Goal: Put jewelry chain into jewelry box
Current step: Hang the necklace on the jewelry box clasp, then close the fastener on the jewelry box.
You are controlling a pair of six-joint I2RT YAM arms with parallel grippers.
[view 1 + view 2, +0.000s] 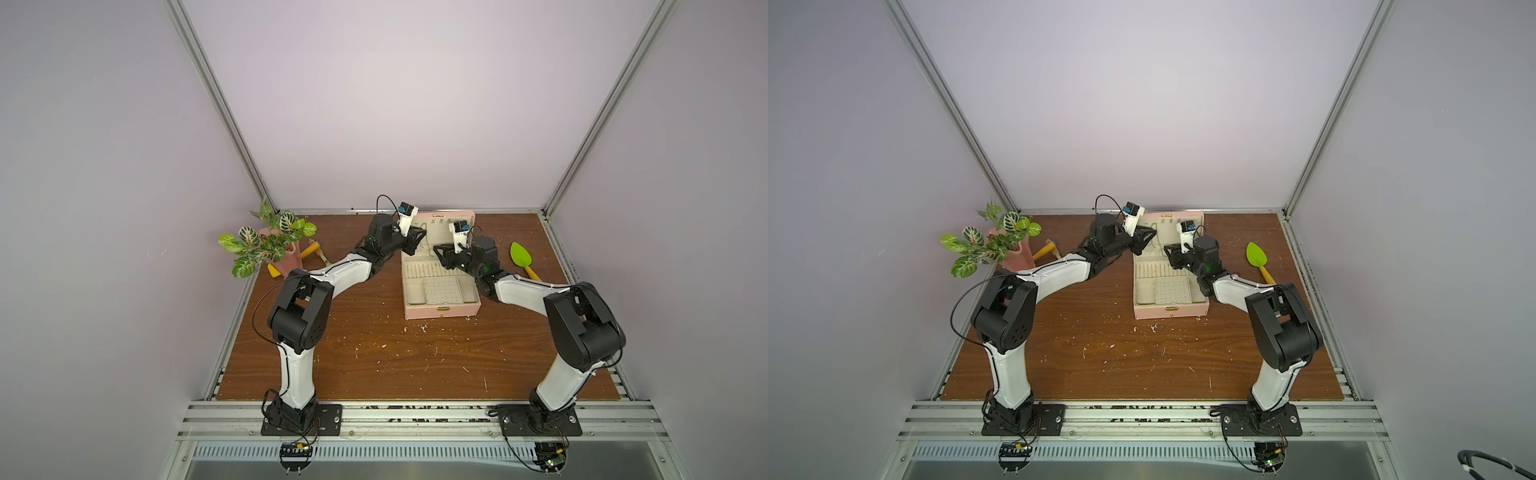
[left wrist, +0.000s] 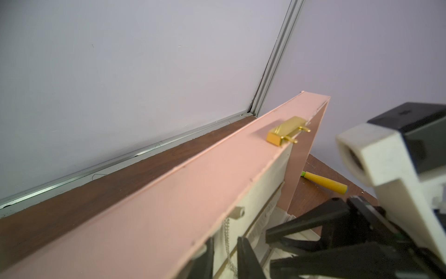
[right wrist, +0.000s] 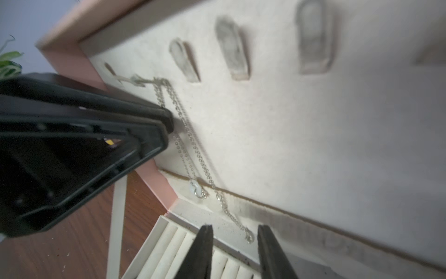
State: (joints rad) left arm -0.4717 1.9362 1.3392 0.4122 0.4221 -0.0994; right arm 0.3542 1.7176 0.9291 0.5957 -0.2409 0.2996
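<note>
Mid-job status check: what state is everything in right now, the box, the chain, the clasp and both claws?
Box: open, lid raised.
Chain: hung on a lid hook, tail resting inside the box.
Clasp: unlatched.
Left claw: slightly open, the chain between its fingers.
Right claw: open, empty, at the chain's tail.

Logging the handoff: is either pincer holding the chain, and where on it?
Right pincer: open, holding nothing. The jewelry chain hangs from a lid hook. Left pincer straddles its upper stretch; a real grip cannot be told.
</note>
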